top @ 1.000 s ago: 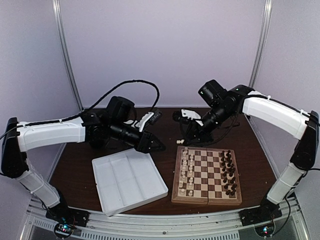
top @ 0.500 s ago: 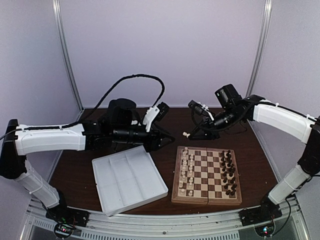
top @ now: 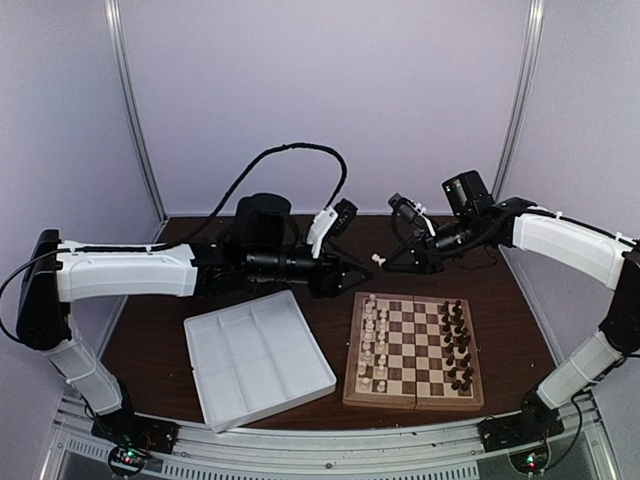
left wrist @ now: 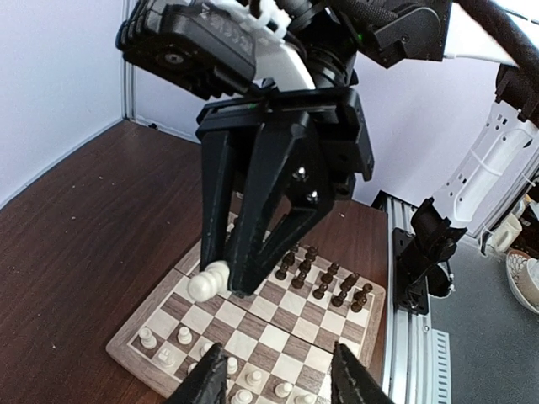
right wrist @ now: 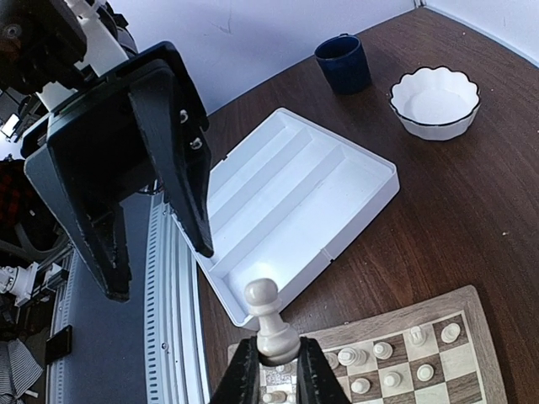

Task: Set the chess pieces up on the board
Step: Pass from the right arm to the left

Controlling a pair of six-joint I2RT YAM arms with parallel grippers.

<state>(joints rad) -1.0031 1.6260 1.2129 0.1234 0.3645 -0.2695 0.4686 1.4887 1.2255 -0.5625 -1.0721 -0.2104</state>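
**Cream chessman held aloft between two arms**

Cream wood shows between the right arm's fingers (right wrist: 242,379), which are pressed against the base of a single cream piece (right wrist: 268,324) and hold it tipped on its side, its round head out beyond the tips. From above, that piece hangs over the dark brown surface (top: 160,340), just past the far edge of the board (top: 412,345) and clear of it.

Facing it from the other side, the left arm's fingers (right wrist: 173,160) are spread apart with nothing between them. Their tips point toward the held piece and are near it but not touching.

On the board, cream pieces (top: 373,340) stand in two files along its left side and dark pieces (top: 458,345) in two files along its right side, leaving the middle squares bare. The board lies flat near the front of the surface, toward the right arm's base.

A white divided tray (top: 258,355) sits just beside the board on its left, turned at a slight angle. The right wrist view also shows a dark blue cup (right wrist: 344,63) and a white scalloped bowl (right wrist: 435,99) on the surface beyond the tray, near each other but apart.
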